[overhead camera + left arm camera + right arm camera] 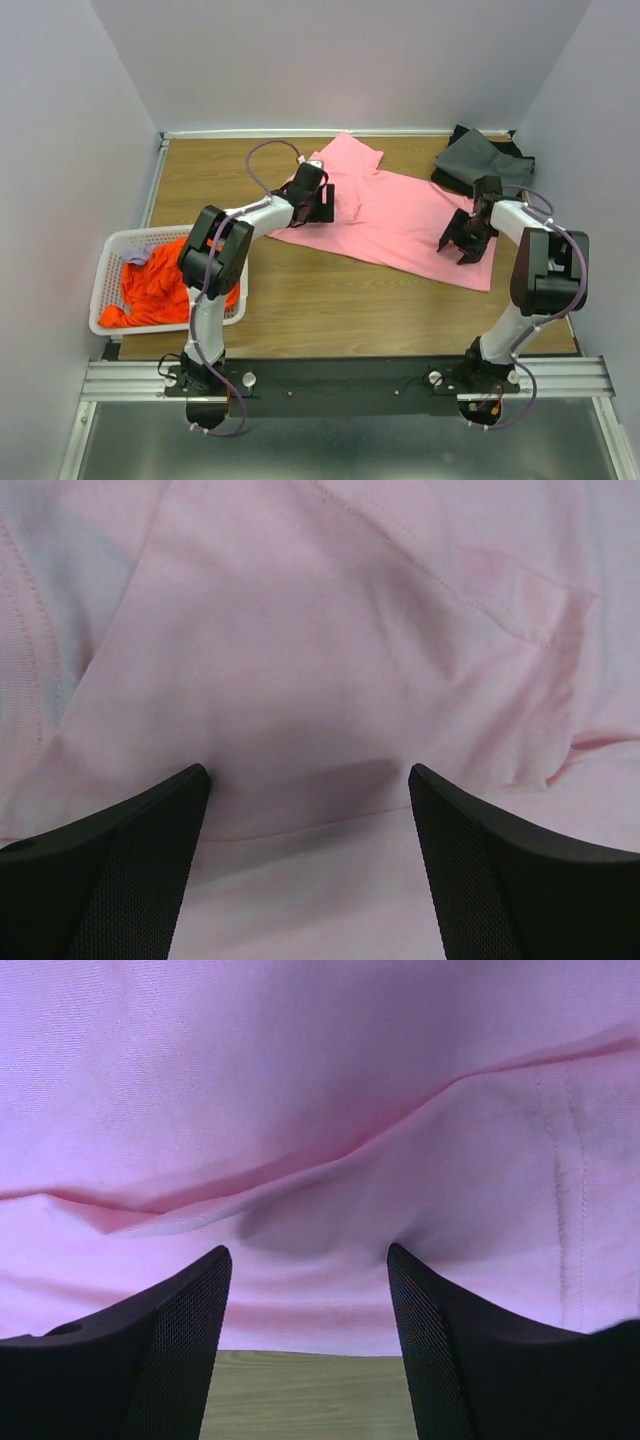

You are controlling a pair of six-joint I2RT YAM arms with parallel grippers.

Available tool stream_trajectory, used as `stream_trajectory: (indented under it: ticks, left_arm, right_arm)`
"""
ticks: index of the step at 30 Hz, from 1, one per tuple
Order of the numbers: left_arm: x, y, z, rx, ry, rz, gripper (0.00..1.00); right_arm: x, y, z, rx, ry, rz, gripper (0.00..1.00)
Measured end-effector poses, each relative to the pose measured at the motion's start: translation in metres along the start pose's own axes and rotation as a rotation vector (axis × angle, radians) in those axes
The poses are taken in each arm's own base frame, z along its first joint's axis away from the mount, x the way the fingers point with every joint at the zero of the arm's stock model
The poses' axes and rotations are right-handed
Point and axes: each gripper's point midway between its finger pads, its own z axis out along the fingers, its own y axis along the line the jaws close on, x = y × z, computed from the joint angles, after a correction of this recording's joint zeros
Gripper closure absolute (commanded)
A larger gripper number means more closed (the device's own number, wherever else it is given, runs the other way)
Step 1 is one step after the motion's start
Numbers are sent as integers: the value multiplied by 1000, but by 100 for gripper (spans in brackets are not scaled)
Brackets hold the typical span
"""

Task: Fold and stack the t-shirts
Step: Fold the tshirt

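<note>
Pink shirt (400,225): lies spread on the table (330,300), centre to far side, one sleeve pointing to the far edge. It is creased and not yet folded.
Left gripper (322,205): released. Its jaws stand wide and press on the shirt's left part, near the sleeve, with nothing between them. The wrist view shows only cloth and a seam beyond the tips.
Right gripper (462,240): released as well, jaws apart, nothing held. It sits low over the shirt's right near edge, with bare wood showing under the hem in its wrist view.
Reason for placement: one arm stands at each side of the shirt, judged so that both can take hold and fold it evenly.
Grey shirts (478,160): piled in the far right corner, judged to be the stack site.
Orange shirt (160,290): bunched in the basket (100,290) at the near left, waiting its turn.
Progress: judged early to middle; pink fold not begun, orange untouched.
Risk: thin cloth may slip, or a pinch may catch only one layer.
</note>
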Motion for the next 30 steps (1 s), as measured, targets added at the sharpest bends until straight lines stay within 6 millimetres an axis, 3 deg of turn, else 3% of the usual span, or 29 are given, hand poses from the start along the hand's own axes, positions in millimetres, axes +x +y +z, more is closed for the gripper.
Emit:
stream_trajectory:
  ticks: [8,15,23,30]
  left_arm:
    - [16,7,-14,9,-44,-11,11]
    - [44,25,-41,-26,-26,-39,11]
    - [70,31,-64,-28,-4,-60,11]
    - [89,33,-84,-44,57,-58,11]
  right_arm:
    - [8,-2,-1,-31,-56,23,30]
    - [49,-14,-11,-37,-23,103,30]
    - [98,-31,-23,-12,51,177,30]
    - [111,-35,-37,-17,56,188,29]
